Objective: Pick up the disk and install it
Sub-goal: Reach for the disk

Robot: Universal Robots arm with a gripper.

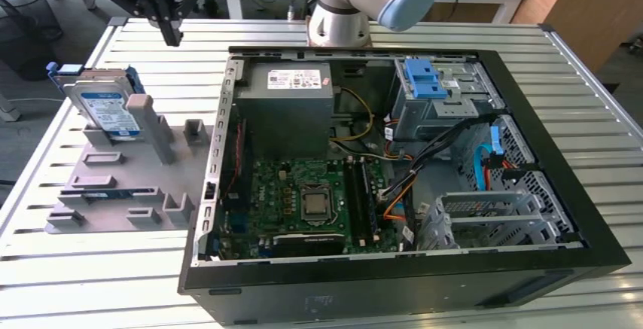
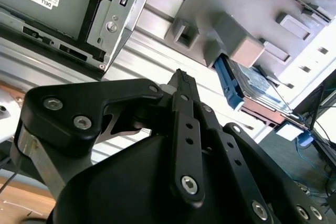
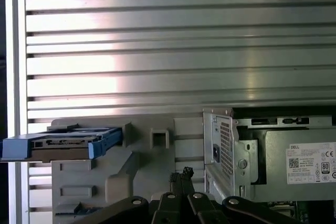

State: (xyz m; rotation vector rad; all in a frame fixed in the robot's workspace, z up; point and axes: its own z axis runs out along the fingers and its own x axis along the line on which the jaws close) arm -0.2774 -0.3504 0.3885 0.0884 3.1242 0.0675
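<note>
**Gripper shut and empty, above table; disk in holder**

My gripper (image 1: pixel 174 38) hangs in the air over the slatted metal table (image 1: pixel 101 291), at the exterior view's upper left. The fingers are pressed together to one tip, with nothing between them; both wrist views show the same closed tip (image 2: pixel 181 75) (image 3: pixel 181 173). I touch nothing.

The disk (image 1: pixel 107 111) stands on edge in the far end of a grey holder (image 1: pixel 131 186), which lies on the table at the exterior view's left, just beside the open case (image 1: pixel 402 291). Its white-and-blue label faces the exterior camera, and the blue bracket (image 1: pixel 68 69) frames it. In the first wrist view the disk (image 3: pixel 63 142) shows edge-on, sticking out of the holder (image 3: pixel 142 153). In the second wrist view its blue edge (image 2: pixel 229 83) sits beyond my fingertip, well apart from it.

The case lies on its side, lid off, board exposed. The power supply (image 1: pixel 297 99) sits in its far corner, nearest my gripper.
</note>
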